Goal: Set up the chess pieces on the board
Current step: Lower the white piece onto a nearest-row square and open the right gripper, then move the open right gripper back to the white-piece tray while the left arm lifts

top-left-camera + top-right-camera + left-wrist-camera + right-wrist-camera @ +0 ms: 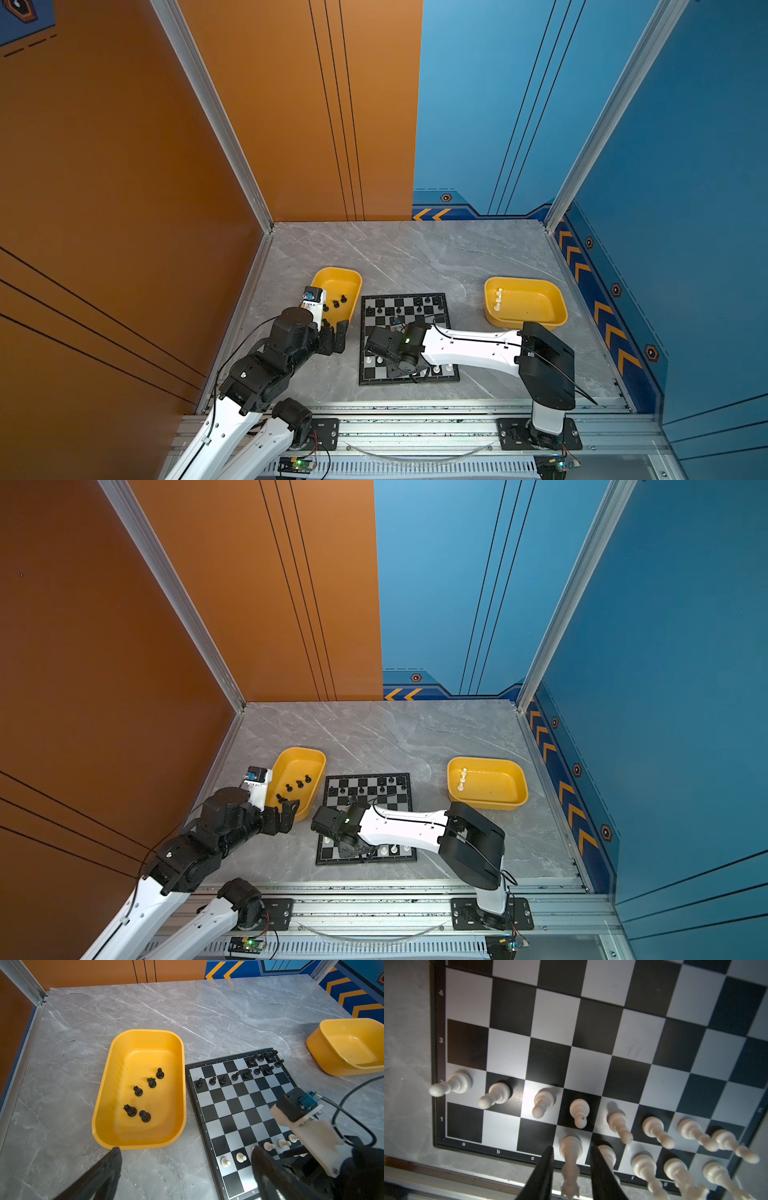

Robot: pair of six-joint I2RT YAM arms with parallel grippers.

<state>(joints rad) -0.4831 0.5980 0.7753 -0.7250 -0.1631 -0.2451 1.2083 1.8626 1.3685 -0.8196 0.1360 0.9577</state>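
Nearest me, the left arm [257, 374] rises from the rail at 7 o'clock with its elbow folded and wrist aimed toward 1 o'clock. Its left gripper [336, 332] hangs spread wide and empty at the near end of the left yellow tray [337, 270], where five black pieces [138, 1091] sit.

Dead centre lies the board [370, 374]. Black men [223, 1080] stand along its far rows, and white pawns [543, 1101] line the second row nearest me.

From 4 o'clock the right arm [469, 345] stretches level toward 9 o'clock, wrist bent down. The right gripper [572, 1147] is parted, with a finger on either side of a tall white piece [570, 1167] on the first row, clear of it.

At 2 o'clock, the right yellow tray [524, 279] holds three white pieces [498, 300].
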